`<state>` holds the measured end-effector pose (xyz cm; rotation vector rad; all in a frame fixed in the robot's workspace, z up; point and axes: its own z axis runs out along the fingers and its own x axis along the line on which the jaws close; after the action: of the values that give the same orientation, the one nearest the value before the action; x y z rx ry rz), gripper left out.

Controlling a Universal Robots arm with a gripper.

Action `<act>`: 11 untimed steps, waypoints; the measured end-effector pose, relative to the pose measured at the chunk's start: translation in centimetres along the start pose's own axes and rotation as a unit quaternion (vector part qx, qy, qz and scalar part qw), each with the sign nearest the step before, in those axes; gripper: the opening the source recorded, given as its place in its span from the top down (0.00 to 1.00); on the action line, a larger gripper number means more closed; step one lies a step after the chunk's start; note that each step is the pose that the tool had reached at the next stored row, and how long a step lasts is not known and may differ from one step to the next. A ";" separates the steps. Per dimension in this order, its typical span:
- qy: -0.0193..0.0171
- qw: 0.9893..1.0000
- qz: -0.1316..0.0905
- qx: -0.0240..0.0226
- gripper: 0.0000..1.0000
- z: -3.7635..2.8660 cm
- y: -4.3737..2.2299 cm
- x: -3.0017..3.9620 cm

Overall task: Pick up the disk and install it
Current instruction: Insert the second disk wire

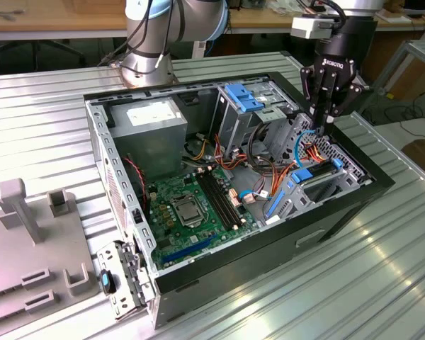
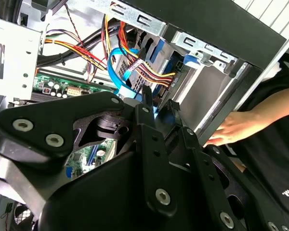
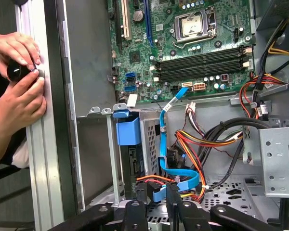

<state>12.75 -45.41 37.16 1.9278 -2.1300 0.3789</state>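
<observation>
A black tool (image 1: 328, 117) on a silver robot arm (image 1: 163, 32) hangs over the drive bay corner of an open computer case (image 1: 340, 205), at about 2 o'clock in the exterior view, on a ribbed metal surface (image 1: 42, 113). In the first wrist view, the disk (image 3: 135, 159) sits on edge in the drive bay with its blue plastic frame (image 3: 127, 130) uppermost, just beside the case's side wall, at 6 o'clock from the green motherboard (image 3: 192, 43). The tool's fingertips (image 3: 137, 195) sit close together just at the disk's cable end, among a blue data cable (image 3: 164, 144) and red and yellow power wires (image 3: 188, 142); whether they pinch anything cannot be told. A person's hands (image 3: 17, 82) rest on the surface's edge outside the case, at 9 o'clock in that view
</observation>
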 end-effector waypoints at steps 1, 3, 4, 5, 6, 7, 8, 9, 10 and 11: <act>0.000 1.000 0.000 0.000 0.70 0.00 0.00 0.00; 0.000 1.000 0.000 0.000 0.71 0.00 0.00 0.00; 0.000 1.000 0.000 0.000 0.78 0.00 0.00 0.00; 0.000 1.000 0.000 0.000 0.78 0.00 0.00 0.00; 0.000 1.000 0.000 0.000 0.84 0.01 0.00 0.00; 0.000 1.000 0.000 0.000 0.84 0.01 0.00 0.00; 0.000 1.000 0.000 0.000 0.84 0.01 0.00 0.00; 0.000 1.000 0.000 0.000 0.84 0.01 0.00 0.00; 0.000 1.000 0.000 0.000 0.84 0.01 0.00 0.00; 0.000 1.000 0.000 0.000 0.84 0.02 0.00 0.00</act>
<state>12.75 -45.41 37.15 1.9278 -2.1301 0.3788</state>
